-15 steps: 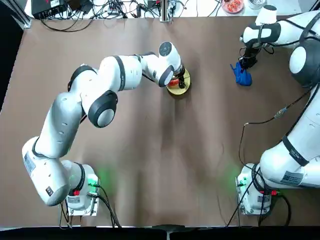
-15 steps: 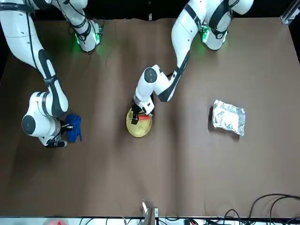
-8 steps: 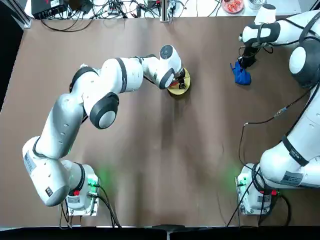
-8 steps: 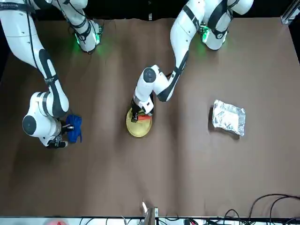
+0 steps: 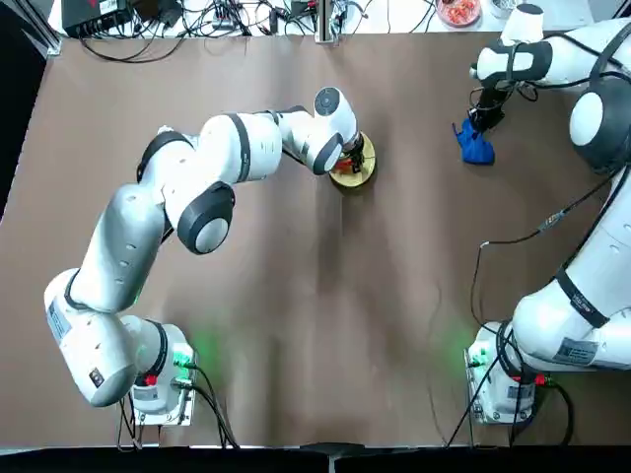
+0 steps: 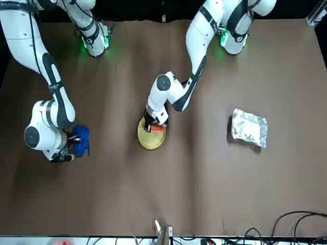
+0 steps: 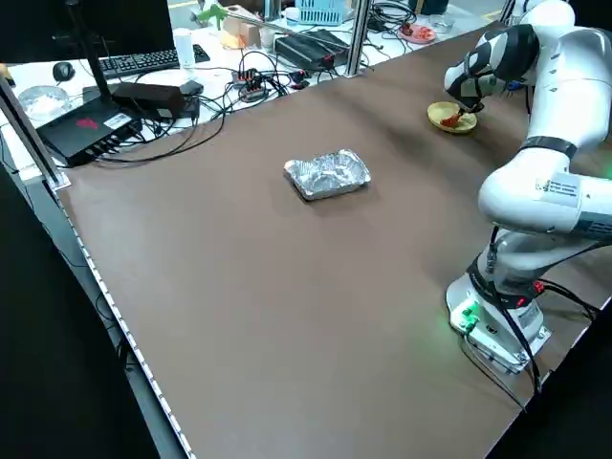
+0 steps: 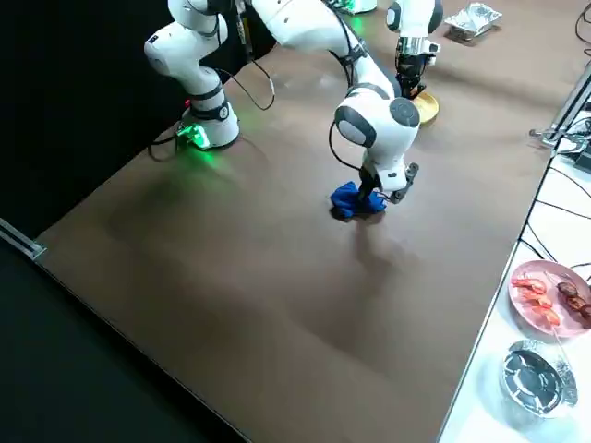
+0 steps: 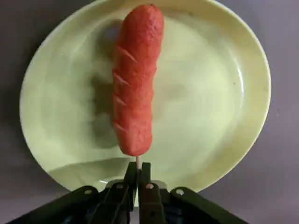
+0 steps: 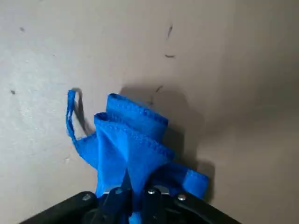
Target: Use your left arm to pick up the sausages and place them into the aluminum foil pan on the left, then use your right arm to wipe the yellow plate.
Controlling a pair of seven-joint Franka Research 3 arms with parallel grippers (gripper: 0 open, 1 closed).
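My left gripper hangs over the yellow plate, shut on the thin stick of the red-orange sausage. The sausage casts a shadow on the plate below it. From overhead, the left gripper and the sausage cover part of the yellow plate at mid-table. The aluminum foil pan lies crinkled and silver well off to the robot's left. At the far right, my right gripper is shut on a blue cloth, which rests bunched on the table.
Cables and electronics run along the table's far edge. A pink plate of food and a glass bowl sit on a white counter beyond the right edge. Both arm bases stand at the near edge.
The left gripper has shifted slightly over the plate, still holding the sausage. The right arm with the blue cloth has barely moved.
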